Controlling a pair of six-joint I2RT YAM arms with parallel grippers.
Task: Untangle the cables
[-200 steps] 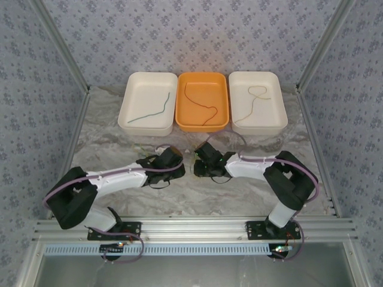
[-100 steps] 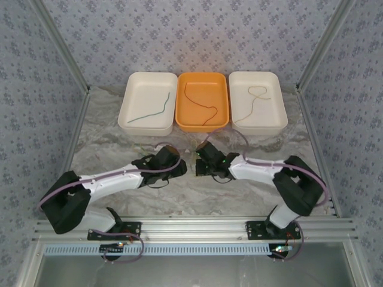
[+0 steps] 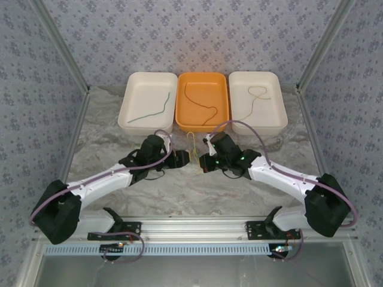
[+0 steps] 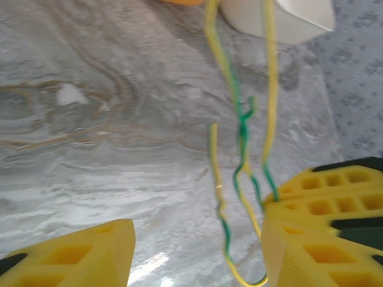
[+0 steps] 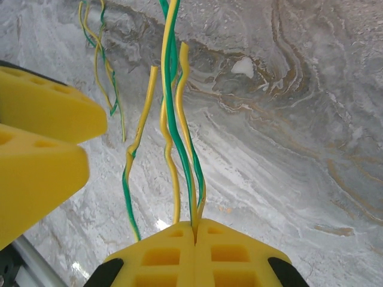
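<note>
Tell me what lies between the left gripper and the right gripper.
In the top view, the yellow-green wires loop between the left gripper and right gripper, over the marbled table.

Cables (image 5: 170,89) are yellow with green striping; gripper fingers (image 5: 161,257) are yellow. Centre tray (image 3: 202,127) is orange; left tray (image 3: 140,98) and right tray (image 3: 272,110) are cream. Table (image 3: 102,137) is grey-white marbled; walls (image 3: 197,36) carry blue-grey floral print.

I work in a robotics lab cell, not anyone's home. My two arms (image 3: 102,179) are bolted to an aluminium extrusion rail (image 3: 197,226) at the near edge. Slanted metal posts (image 3: 63,48) frame a booth whose walls (image 3: 197,36) carry one repeating flower-print backdrop (the same on every side). The tabletop (image 3: 197,191) wears a marble-print sheet, and three plastic trays (image 3: 146,127) stand in a tidy row at the back.
</note>
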